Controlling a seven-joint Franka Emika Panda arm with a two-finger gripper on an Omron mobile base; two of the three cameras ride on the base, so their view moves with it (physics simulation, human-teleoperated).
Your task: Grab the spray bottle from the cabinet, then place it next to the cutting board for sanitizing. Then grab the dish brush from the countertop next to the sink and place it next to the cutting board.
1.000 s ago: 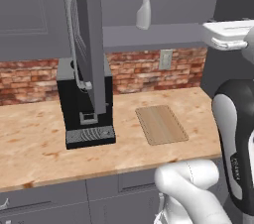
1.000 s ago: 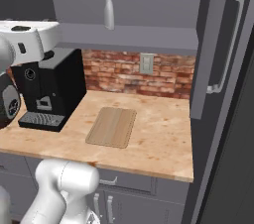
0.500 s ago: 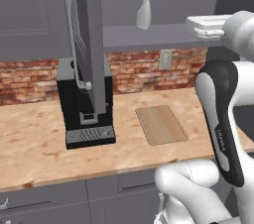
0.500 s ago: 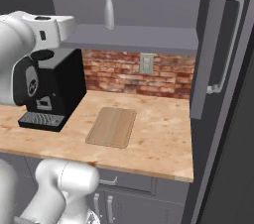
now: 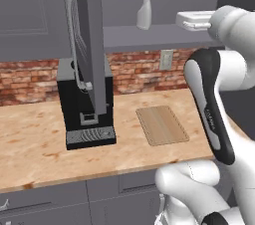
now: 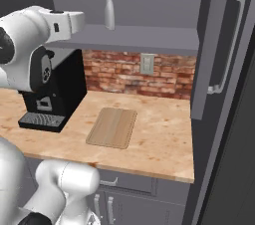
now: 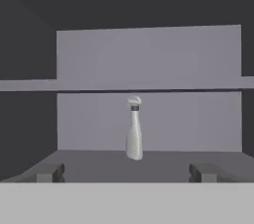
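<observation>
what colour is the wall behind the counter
Red-brown brick, clearest in the right base view.

text: none legible | labels, brands: none readable on spray bottle [image 5: 144, 6] or coffee machine [image 5: 85, 104] | numbers: none | signs: none on cabinet [image 6: 149, 37], brick backsplash [image 6: 127, 72] or cutting board [image 6: 112, 127]

Glossy white arm [image 5: 234, 64] of rounded, bulbous shells, with a dark, almost black band running down one link and dark rings at the joints; a flat white hand [image 7: 127, 172] with two small dark grey blocky fingertips [image 7: 48, 172]
</observation>
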